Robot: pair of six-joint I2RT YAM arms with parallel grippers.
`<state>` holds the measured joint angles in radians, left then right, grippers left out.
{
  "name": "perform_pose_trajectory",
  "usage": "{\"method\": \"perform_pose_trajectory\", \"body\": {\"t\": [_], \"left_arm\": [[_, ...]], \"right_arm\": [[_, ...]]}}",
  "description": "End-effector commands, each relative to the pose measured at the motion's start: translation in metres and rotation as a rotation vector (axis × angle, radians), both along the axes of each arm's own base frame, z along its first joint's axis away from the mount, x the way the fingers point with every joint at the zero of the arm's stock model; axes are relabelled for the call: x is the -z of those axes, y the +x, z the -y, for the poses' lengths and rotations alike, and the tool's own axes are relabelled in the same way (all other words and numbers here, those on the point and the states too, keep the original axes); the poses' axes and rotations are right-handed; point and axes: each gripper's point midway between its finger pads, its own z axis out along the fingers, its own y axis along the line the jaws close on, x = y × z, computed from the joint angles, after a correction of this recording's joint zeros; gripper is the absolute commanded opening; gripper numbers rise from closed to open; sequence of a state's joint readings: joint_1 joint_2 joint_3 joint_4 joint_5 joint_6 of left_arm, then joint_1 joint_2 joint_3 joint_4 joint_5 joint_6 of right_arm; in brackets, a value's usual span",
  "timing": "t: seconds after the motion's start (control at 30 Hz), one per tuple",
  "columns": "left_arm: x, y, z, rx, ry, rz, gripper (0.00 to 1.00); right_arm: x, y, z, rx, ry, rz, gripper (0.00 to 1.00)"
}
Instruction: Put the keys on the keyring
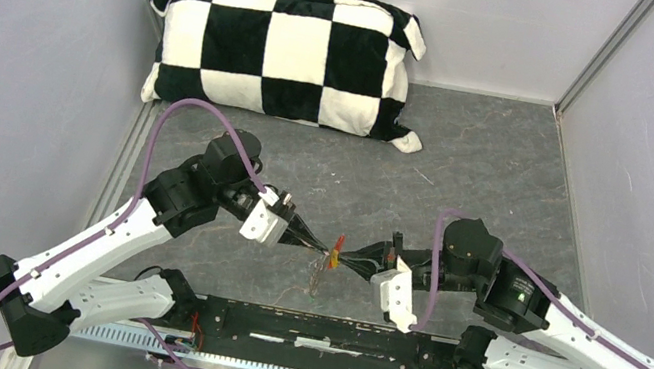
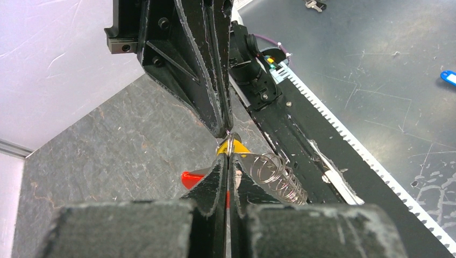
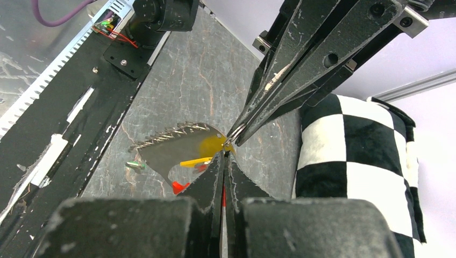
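Note:
Both grippers meet tip to tip above the middle of the table. My left gripper (image 1: 331, 244) (image 2: 228, 157) is shut on the keyring's thin metal ring (image 2: 230, 142). My right gripper (image 1: 346, 255) (image 3: 223, 155) is shut on the same ring from the opposite side. The yellow key (image 2: 239, 147) (image 3: 214, 143) has its head right at the pinch point. A grey blade and a wire coil (image 2: 279, 177) trail from there. Whether the yellow key is threaded on the ring I cannot tell. The red tag (image 2: 189, 178) (image 3: 179, 187) hangs below. The green key (image 3: 135, 165) hangs by the end of the wire coil.
A black-and-white checked pillow (image 1: 286, 50) lies at the back left of the table. The black base rail (image 1: 327, 332) runs along the near edge. Grey walls close in the left and right sides. A blue tag (image 2: 448, 77) lies on the floor beyond the rail.

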<state>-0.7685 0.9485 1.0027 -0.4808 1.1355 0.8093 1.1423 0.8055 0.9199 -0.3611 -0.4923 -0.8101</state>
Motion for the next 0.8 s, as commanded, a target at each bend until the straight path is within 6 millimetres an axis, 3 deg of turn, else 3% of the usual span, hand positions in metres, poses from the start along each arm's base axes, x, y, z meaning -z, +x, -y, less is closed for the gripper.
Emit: {"method": "perform_pose_trajectory", "body": {"t": [0.0,0.23,0.77], "left_arm": [[0.001,-0.003,-0.003,0.028,-0.025,0.061,0.02],[0.011,-0.005,-0.009,0.026,0.002,0.089,0.02],[0.005,-0.003,-0.007,0.002,-0.014,0.068,0.02]], "right_arm": [[-0.027,0.002,-0.004,0.001,0.060,0.041,0.01],[-0.028,0.003,-0.005,0.006,0.054,0.041,0.01],[-0.012,0.001,-0.006,-0.010,0.019,0.025,0.01]]}}
